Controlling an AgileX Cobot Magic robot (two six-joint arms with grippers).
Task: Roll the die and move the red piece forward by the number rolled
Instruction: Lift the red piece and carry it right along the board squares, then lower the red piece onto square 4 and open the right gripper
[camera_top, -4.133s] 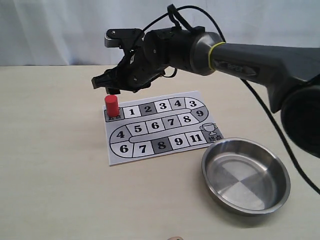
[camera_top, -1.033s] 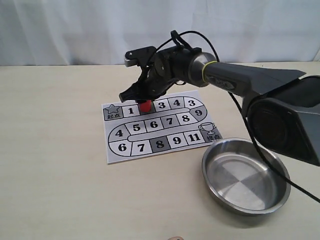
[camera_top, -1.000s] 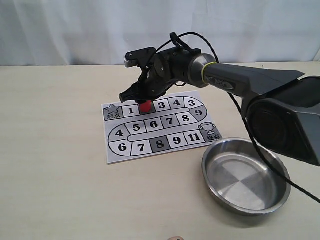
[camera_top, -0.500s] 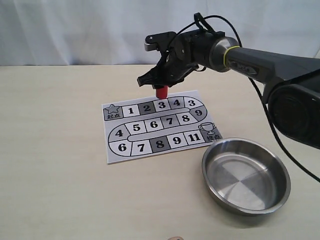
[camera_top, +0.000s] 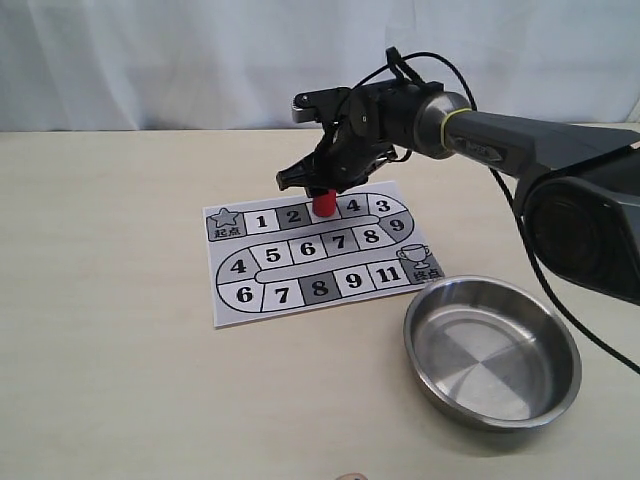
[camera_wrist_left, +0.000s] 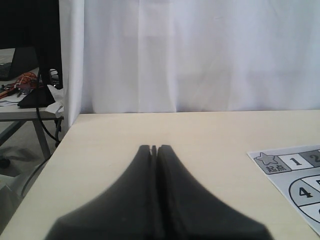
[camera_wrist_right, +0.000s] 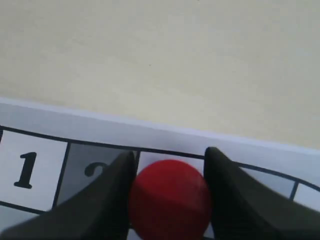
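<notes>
Right gripper (camera_top: 322, 192) is clamped on the red piece (camera_top: 324, 205), gripped at the top so the base is left free for seating. The piece is held upright over square 3 in the board's (camera_top: 232, 312) far row; contact with the paper cannot be told. Left gripper (camera_wrist_left: 154, 149) is pressed together on nothing, parked left, off the board. The die is not seen.

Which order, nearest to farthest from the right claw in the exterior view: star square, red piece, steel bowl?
1. red piece, gripped in the right claw, at the top row of the board.
2. star square, at the left end of that row.
3. steel bowl, off the board, front right.
</notes>
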